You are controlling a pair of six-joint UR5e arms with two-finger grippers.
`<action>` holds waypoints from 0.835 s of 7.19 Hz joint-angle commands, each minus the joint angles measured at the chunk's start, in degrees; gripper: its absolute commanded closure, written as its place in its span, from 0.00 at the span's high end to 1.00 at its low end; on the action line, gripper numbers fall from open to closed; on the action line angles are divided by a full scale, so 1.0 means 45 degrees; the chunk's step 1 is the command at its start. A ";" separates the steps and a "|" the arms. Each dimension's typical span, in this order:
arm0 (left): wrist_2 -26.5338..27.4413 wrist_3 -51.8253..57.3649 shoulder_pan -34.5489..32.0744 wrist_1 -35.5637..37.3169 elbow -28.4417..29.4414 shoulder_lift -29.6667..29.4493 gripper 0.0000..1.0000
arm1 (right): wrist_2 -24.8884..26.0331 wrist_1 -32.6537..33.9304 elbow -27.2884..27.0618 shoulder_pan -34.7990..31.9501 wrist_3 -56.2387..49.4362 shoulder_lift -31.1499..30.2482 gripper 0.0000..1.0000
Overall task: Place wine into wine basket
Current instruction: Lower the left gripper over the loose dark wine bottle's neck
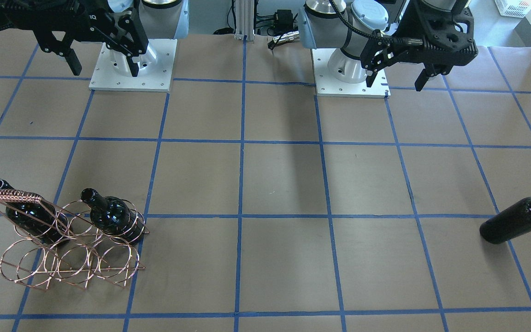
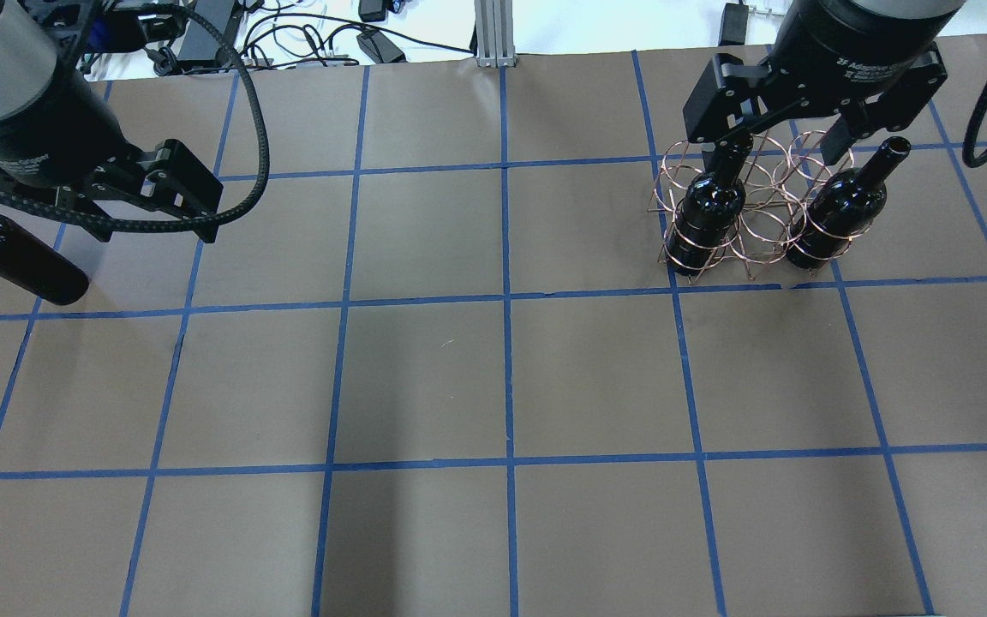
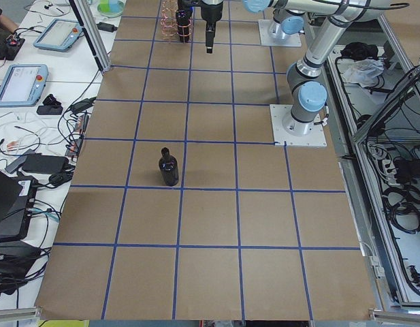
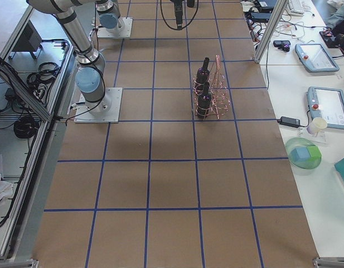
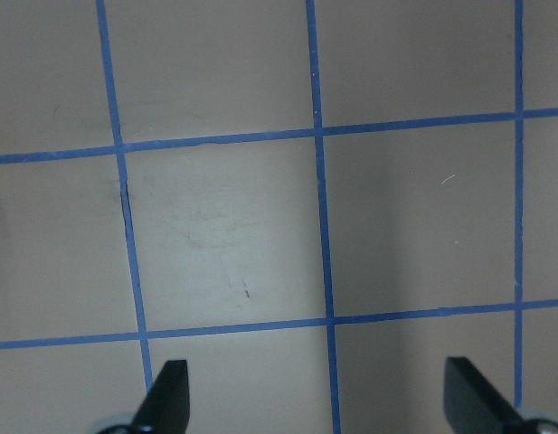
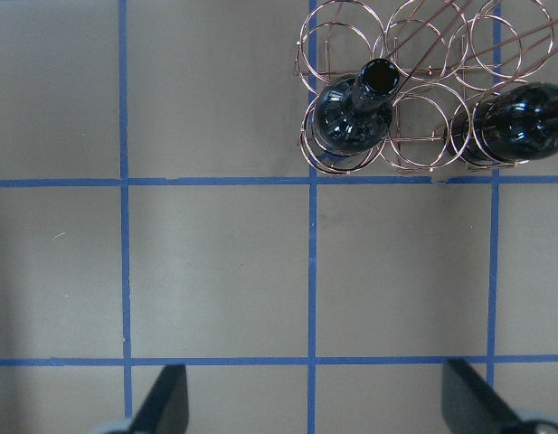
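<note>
Lining up left claw [image 1: 395,85] for the loose wine [image 1: 514,224].
We're hovering it spread, empty; wine is standing upright on the desk [image 1: 284,184], off to its left, well apart from the wine basket [image 1: 72,251]; left arm is sitting nearer.

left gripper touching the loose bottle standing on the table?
Apart. The front-facing view shows the left gripper hanging open, with a wide stretch of bare table between it and the upright wine bottle.

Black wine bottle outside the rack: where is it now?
The loose black glass wine bottle stands at the overhead view's left edge, beside the left gripper, far from the copper wire rack at upper right.
</note>
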State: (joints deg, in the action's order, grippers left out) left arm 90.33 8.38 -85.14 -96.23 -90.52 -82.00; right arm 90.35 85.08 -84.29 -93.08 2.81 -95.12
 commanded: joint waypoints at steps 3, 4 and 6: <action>-0.0014 0.1505 0.2907 0.0465 0.0154 -0.0213 1.00 | 0.0000 0.0000 0.0000 0.0000 0.0000 -0.0014 1.00; -0.0150 0.2445 0.4356 0.0852 0.0192 -0.0505 1.00 | 0.0000 -0.0019 -0.0039 0.0000 -0.0020 -0.0014 1.00; 0.0062 0.4689 0.5712 0.1594 0.0832 -0.1440 1.00 | 0.0019 0.0000 -0.0505 0.0000 -0.0020 -0.0325 1.00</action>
State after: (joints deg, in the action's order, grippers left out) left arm 90.10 23.75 -63.28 -91.05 -88.57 -86.03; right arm 90.41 85.06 -85.28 -93.07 2.70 -95.76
